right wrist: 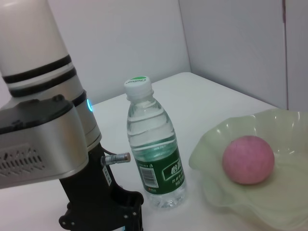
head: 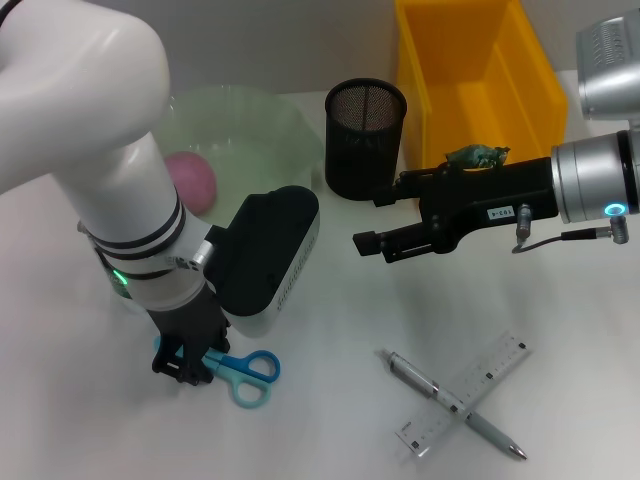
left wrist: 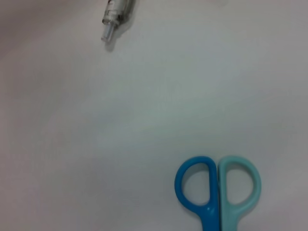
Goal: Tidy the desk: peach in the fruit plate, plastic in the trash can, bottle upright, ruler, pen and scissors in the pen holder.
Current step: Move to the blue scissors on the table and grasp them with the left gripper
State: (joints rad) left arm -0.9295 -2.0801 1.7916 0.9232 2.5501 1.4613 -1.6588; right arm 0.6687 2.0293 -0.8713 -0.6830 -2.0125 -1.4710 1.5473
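Note:
My left gripper (head: 185, 362) is low over the table, on the blade end of the blue and teal scissors (head: 247, 376) (left wrist: 219, 190); the blades are hidden under it. My right gripper (head: 372, 220) hovers open and empty beside the black mesh pen holder (head: 365, 135). A pink peach (head: 190, 180) (right wrist: 248, 159) lies in the pale green fruit plate (head: 270, 120) (right wrist: 207, 154). The bottle (right wrist: 154, 159) stands upright next to my left arm. A green scrap of plastic (head: 478, 155) shows by the front wall of the yellow trash can (head: 470, 90). The pen (head: 445, 400) crosses the ruler (head: 480, 385).
My left arm's large white body (head: 100, 150) covers the table's left side and hides the bottle in the head view. The pen's end (left wrist: 114, 17) shows far from the scissors in the left wrist view. White table lies between scissors and ruler.

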